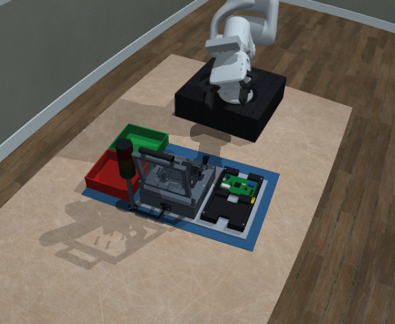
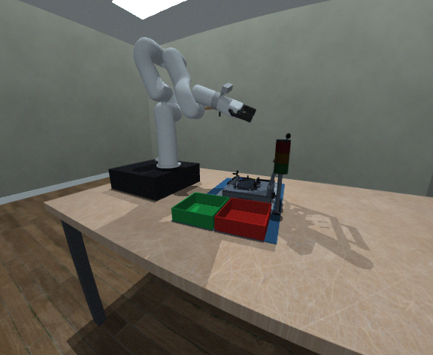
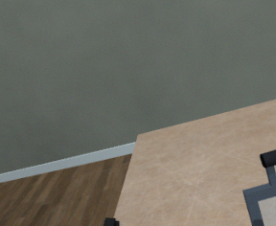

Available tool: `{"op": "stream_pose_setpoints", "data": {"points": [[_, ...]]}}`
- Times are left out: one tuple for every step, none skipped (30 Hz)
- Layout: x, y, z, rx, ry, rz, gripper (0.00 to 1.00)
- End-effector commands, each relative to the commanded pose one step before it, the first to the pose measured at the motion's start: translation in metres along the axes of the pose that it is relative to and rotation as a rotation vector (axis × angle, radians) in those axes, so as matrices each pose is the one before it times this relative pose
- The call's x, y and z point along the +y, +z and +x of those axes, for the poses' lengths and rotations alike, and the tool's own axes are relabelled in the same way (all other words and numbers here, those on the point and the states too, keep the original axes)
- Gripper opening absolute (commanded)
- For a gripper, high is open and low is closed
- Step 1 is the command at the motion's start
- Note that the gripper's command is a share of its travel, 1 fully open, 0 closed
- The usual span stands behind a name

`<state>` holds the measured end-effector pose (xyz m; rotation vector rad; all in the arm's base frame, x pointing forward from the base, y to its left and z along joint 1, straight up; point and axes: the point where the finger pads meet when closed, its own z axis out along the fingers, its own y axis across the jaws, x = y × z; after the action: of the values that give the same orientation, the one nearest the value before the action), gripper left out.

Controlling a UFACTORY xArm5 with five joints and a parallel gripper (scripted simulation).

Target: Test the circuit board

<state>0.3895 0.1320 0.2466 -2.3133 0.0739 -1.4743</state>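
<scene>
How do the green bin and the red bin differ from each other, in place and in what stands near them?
The green bin lies nearer the arm's black base; the red bin lies farther from it. The signal light stands at the red bin's corner, not at the green bin's. Both are open, hold nothing, touch side by side, and sit beside the tester, away from the gripper.

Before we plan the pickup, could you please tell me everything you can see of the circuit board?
The circuit board is a green rectangle lying flat, component side up, in the far end of the black tray. It carries small black chips, a blue part, a white connector at its left edge and a yellow part near one corner. Nothing grips it; the open gripper hangs high, far off.
</scene>
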Motion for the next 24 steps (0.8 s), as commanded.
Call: {"op": "stream_pose_setpoints", "data": {"points": [[-0.00052, 0.00006, 0.00126, 0.00280, 0.00001, 0.00116, 1.00], [0.00000, 0.00000, 0.00000, 0.00000, 0.00000, 0.00000, 1.00], [0.00000, 0.00000, 0.00000, 0.00000, 0.00000, 0.00000, 1.00], [0.00000, 0.00000, 0.00000, 0.00000, 0.00000, 0.00000, 1.00], [0.00000, 0.00000, 0.00000, 0.00000, 0.00000, 0.00000, 1.00], [0.00000, 0.00000, 0.00000, 0.00000, 0.00000, 0.00000, 1.00], [0.00000, 0.00000, 0.00000, 0.00000, 0.00000, 0.00000, 1.00], [0.00000, 0.00000, 0.00000, 0.00000, 0.00000, 0.00000, 1.00], [0.00000, 0.00000, 0.00000, 0.00000, 0.00000, 0.00000, 1.00], [0.00000, 0.00000, 0.00000, 0.00000, 0.00000, 0.00000, 1.00], [0.00000, 0.00000, 0.00000, 0.00000, 0.00000, 0.00000, 1.00], [0.00000, 0.00000, 0.00000, 0.00000, 0.00000, 0.00000, 1.00], [0.00000, 0.00000, 0.00000, 0.00000, 0.00000, 0.00000, 1.00], [0.00000, 0.00000, 0.00000, 0.00000, 0.00000, 0.00000, 1.00], [0.00000, 0.00000, 0.00000, 0.00000, 0.00000, 0.00000, 1.00], [0.00000, 0.00000, 0.00000, 0.00000, 0.00000, 0.00000, 1.00], [0.00000, 0.00000, 0.00000, 0.00000, 0.00000, 0.00000, 1.00], [-0.00001, -0.00001, 0.00002, 0.00000, 0.00000, 0.00000, 1.00], [-0.00007, -0.00006, 0.00016, 0.00000, 0.00000, 0.00000, 1.00], [-0.00017, -0.00017, 0.00041, 0.00000, 0.00000, 0.00000, 1.00], [-0.00031, -0.00031, 0.00074, 0.00000, 0.00000, 0.00001, 1.00], [-0.00048, -0.00048, 0.00114, -0.00001, 0.00000, 0.00001, 1.00], [-0.00066, -0.00069, 0.00158, -0.00001, 0.00000, 0.00002, 1.00], [-0.00087, -0.00087, 0.00209, -0.00001, 0.00000, 0.00003, 1.00]]}}
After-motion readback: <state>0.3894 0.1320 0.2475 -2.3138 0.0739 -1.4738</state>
